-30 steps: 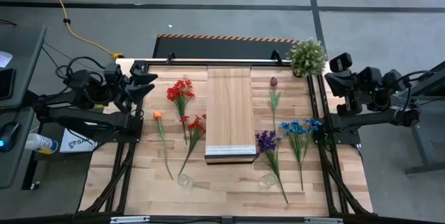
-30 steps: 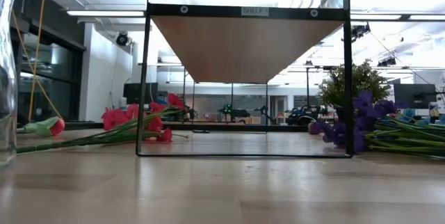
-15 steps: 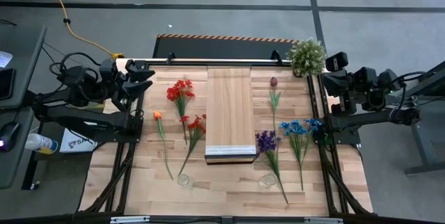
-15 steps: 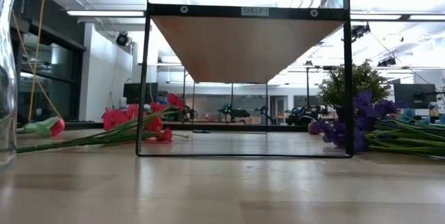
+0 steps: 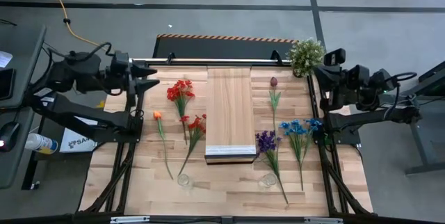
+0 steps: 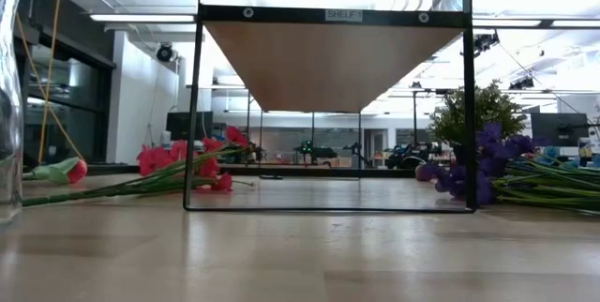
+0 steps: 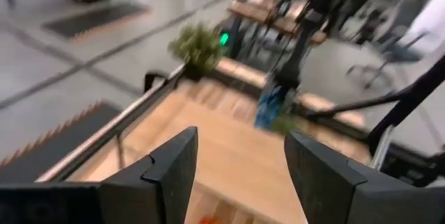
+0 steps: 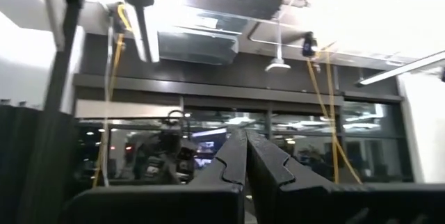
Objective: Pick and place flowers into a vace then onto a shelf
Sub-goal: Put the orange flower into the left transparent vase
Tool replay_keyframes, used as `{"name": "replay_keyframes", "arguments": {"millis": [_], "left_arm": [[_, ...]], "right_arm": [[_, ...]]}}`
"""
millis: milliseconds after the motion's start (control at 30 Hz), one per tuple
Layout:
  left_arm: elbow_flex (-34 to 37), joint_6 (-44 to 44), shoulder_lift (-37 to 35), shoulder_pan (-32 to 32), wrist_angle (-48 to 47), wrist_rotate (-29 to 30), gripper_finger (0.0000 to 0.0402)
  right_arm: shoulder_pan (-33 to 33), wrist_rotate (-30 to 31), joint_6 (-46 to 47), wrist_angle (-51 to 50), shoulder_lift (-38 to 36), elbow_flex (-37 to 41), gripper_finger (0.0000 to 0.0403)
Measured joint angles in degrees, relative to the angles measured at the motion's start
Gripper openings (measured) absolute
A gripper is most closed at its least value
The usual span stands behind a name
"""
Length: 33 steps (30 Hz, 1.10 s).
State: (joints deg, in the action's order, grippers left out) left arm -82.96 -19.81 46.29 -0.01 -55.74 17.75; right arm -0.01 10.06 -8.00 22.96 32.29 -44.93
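The flowers lie flat on the slatted tabletop on both sides of the shelf [image 5: 230, 113]. Red ones [image 5: 181, 90] and an orange one [image 5: 158, 115] are to its left. A maroon one [image 5: 274, 82], blue ones [image 5: 297, 128] and purple ones [image 5: 265, 140] are to its right. Two clear glass vases [image 5: 183, 179] [image 5: 268, 180] stand near the near edge. My left gripper [image 5: 147, 78] hovers open at the table's far-left corner, and its wrist view shows spread fingers [image 7: 241, 137]. My right gripper [image 5: 318, 78] hovers shut at the far-right corner, fingers together [image 8: 245, 137].
A bushy potted plant [image 5: 306, 56] stands at the far-right corner, close to my right gripper. In the low view the shelf [image 6: 328, 63] is raised on a black frame, with red flowers [image 6: 178, 161] on its left, purple ones [image 6: 469, 175] on its right and a vase [image 6: 9, 86] at the picture's edge.
My left gripper has shifted slightly toward the far edge and its wrist has stretched out level, pointing across the table. My right gripper has moved a little toward the table's left and far edge. The flowers, vases and shelf have stayed put.
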Motion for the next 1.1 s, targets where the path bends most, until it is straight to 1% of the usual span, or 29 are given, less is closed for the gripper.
{"name": "replay_keyframes", "arguments": {"millis": [100,300,367,433,533,800,900,1000,1100], "left_arm": [[-1.5,-3.2,0.8,0.0,-5.6,1.4,0.025],[-1.5,-12.3,0.8,0.0,-15.6,1.7,0.025],[-1.4,-15.1,0.8,0.0,-19.1,1.7,0.025],[-1.4,-17.3,0.8,0.0,-21.3,1.7,0.025],[-1.4,-18.5,0.8,0.0,-22.8,1.7,0.025],[-1.4,-18.6,0.8,0.0,-22.9,2.2,0.025],[-1.4,-18.6,0.8,0.0,-23.6,2.3,0.025],[-1.4,-18.6,0.8,0.0,-23.9,2.4,0.025],[-1.4,-18.5,0.8,0.0,-23.9,2.4,0.025]], "right_arm": [[0.0,2.8,0.0,-0.2,0.0,0.0,0.0],[0.0,8.8,0.0,-2.5,0.0,0.0,0.0],[0.0,10.8,0.2,-5.3,0.0,-0.9,0.0],[0.0,12.8,1.5,-11.0,0.7,-3.5,0.0],[0.0,14.4,3.6,-22.3,2.8,-9.1,0.0],[0.0,15.0,8.8,-49.9,13.4,-27.7,0.0],[0.0,17.2,10.4,-58.8,16.8,-33.4,0.0],[0.0,19.5,11.0,-65.2,19.7,-37.5,0.0],[0.0,19.4,11.0,-68.0,21.4,-40.1,0.0]]}}
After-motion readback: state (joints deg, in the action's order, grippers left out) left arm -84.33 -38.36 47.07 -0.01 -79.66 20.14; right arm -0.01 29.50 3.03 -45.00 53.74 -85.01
